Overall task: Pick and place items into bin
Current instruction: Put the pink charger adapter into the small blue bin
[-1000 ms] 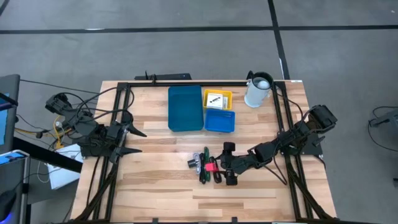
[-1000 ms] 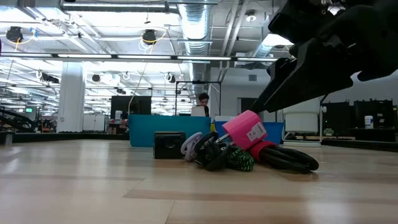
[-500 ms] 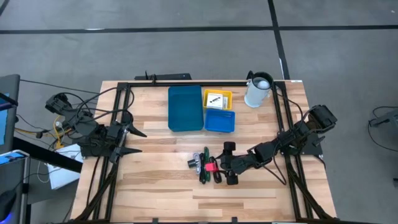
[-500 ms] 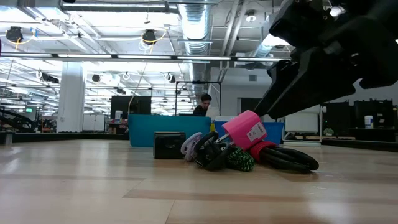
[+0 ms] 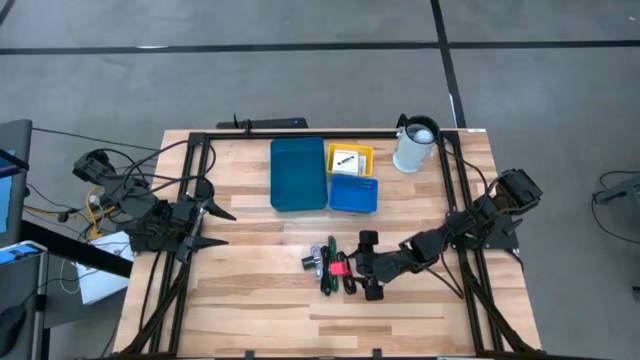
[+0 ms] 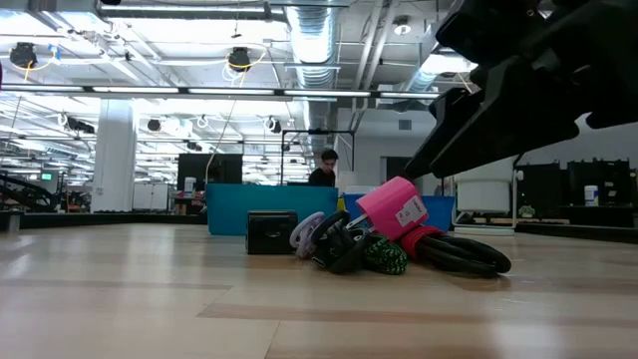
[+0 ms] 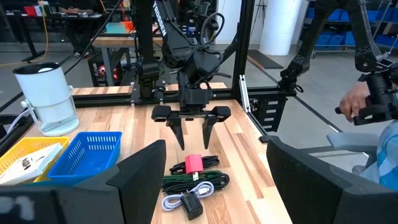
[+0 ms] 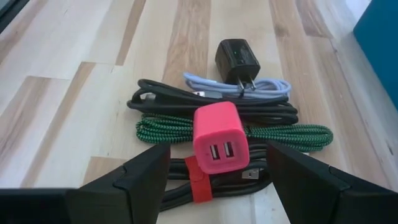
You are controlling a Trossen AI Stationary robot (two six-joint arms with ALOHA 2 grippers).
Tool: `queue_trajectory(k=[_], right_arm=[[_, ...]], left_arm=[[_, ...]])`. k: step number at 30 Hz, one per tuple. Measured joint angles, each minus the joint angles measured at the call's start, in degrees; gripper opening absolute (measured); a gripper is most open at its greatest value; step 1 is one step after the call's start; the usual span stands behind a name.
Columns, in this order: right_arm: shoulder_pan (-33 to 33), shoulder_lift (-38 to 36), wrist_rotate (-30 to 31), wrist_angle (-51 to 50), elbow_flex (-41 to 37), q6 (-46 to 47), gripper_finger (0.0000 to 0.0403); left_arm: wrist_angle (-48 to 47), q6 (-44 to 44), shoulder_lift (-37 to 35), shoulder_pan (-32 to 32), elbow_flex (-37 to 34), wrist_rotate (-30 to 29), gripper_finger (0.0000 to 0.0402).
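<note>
Approach step: right claw (image 5: pixel 369 264), fingers apart, hovers by the pink charger (image 8: pixel 216 136) on the cable pile (image 8: pixel 214 118); next, drop & clamp it w/o snagging; left claw (image 5: pixel 220 227) apart, idle.

Even, bright overhead light on the table (image 5: pixel 250 300) in the high view; shadows soft and short. Low view: ceiling lamps (image 6: pixel 239 58) glare white, and the dark arm (image 6: pixel 518 90) overhead reads as near-silhouette against them. Near tabletop there is blurred, the background hall sharper. Right wrist view: pink charger (image 8: pixel 219 137) crisp, own fingers (image 8: pixel 140 180) blurred at the edge. Left wrist view: slight wide-angle bending at the margins.
</note>
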Motion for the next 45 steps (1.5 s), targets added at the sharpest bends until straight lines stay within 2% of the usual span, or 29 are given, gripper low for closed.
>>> queue_trajectory(k=[23,36,45], right_arm=[[0.2,0.0,1.1,1.7,0.0,0.3,0.026],[-1.5,0.0,0.2,1.2,0.0,-5.5,0.026],[-1.5,0.0,-0.2,1.8,0.0,-5.6,0.026]], left_arm=[[-0.1,0.0,0.0,0.0,0.0,-0.2,0.0268],[-0.1,0.0,0.0,0.0,0.0,-0.2,0.0268],[-0.7,-0.2,0.0,0.0,0.0,0.1,0.0268]])
